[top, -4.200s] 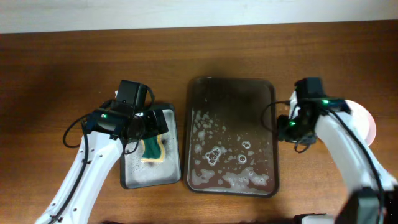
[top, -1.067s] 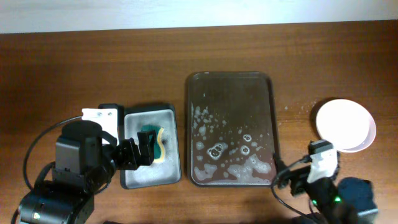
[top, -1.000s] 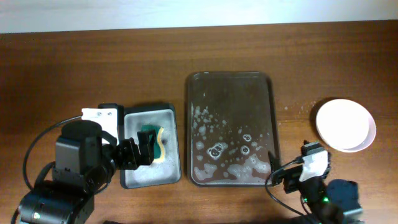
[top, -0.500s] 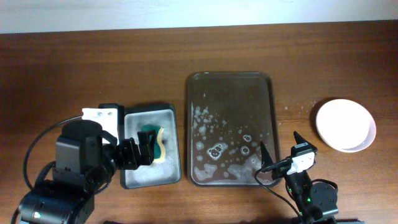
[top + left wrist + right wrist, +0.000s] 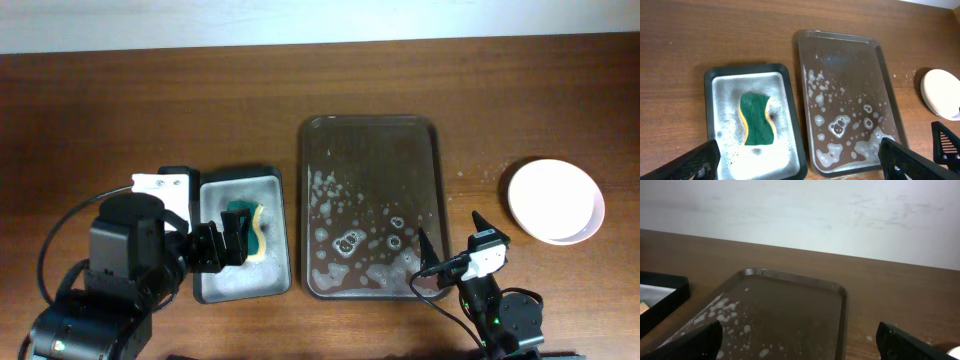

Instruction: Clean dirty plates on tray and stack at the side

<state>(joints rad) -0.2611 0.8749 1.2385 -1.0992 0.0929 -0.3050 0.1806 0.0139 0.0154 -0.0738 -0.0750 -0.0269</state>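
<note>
Table (image 5: 150,90): dark brown wood, seen from overhead, with a pale strip of wall (image 5: 300,20) along its far edge.
Tray (image 5: 372,135): dark brown with rounded corners, lying mid-table. Its far half looked bare and its near half was dotted with suds (image 5: 345,243).
Plates (image 5: 556,200): white and round, sitting on the wood well off to the right of the tray, clear of its rim.
Small black tray (image 5: 225,285): just left of the tray, grey-bottomed and foamy, with a green and yellow sponge (image 5: 248,225) lying in it.
Left gripper (image 5: 238,243): hung over the small black tray, left of the tray, with its fingers spread beside the sponge and gripping nothing.
Right gripper (image 5: 449,232): hovered at the tray's near right corner, its two black fingers parted with nothing between them.
Left fingers (image 5: 690,162): in the left wrist view they showed only at the bottom corners, far apart. Beneath them the sponge lay green side up to the left of the tray. The plates showed as a stack beyond the tray's right side, though I could not count them.
Right fingers (image 5: 690,342): in the right wrist view they were again wide apart at the bottom corners, and empty. The tray stretched ahead towards the white wall, with suds on its near left part. A corner of the small black tray showed to its left.
</note>
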